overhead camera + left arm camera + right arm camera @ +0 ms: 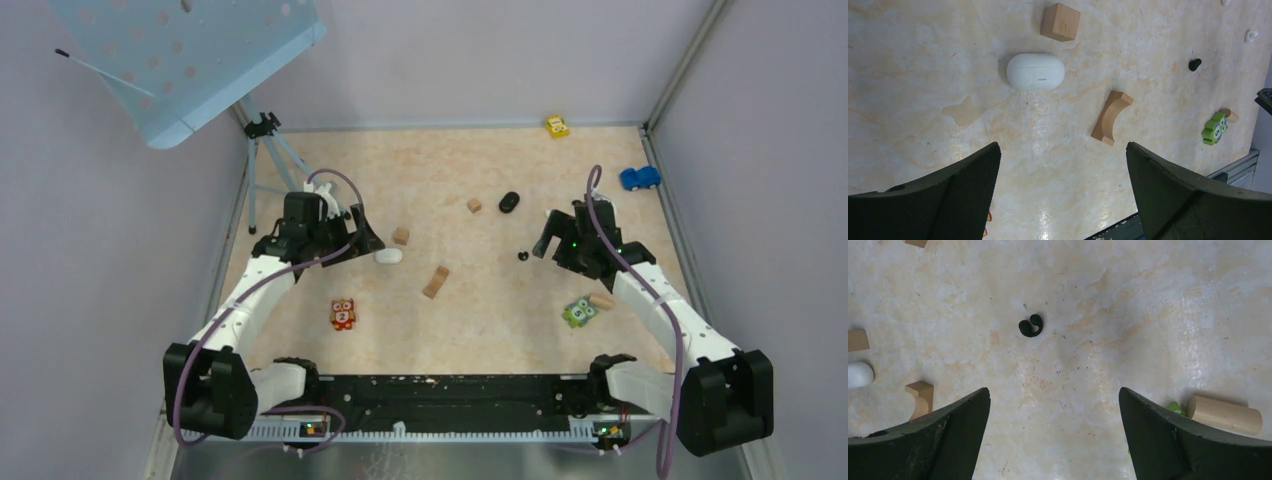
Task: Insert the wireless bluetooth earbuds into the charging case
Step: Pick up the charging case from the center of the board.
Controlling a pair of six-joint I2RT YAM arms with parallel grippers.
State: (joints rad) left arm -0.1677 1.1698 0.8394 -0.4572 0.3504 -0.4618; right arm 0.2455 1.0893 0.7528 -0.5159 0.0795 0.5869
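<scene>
Our right gripper (pixel 1054 390) hangs with its jaws spread wide and nothing between them. The black earbud (pixel 1030 326) lies on the table (pixel 1158 310) just ahead of the fingertips. We should come down centred, straddle its curled body and close gently so it doesn't skid. Our left gripper (pixel 1062 150), equally wide and empty, faces the white charging case (pixel 1035 71), whose lid looks shut, so it probably needs steadying and opening first.

2 on red owl toy (pixel 343 315), 5 on green toy (pixel 1215 128)
</scene>
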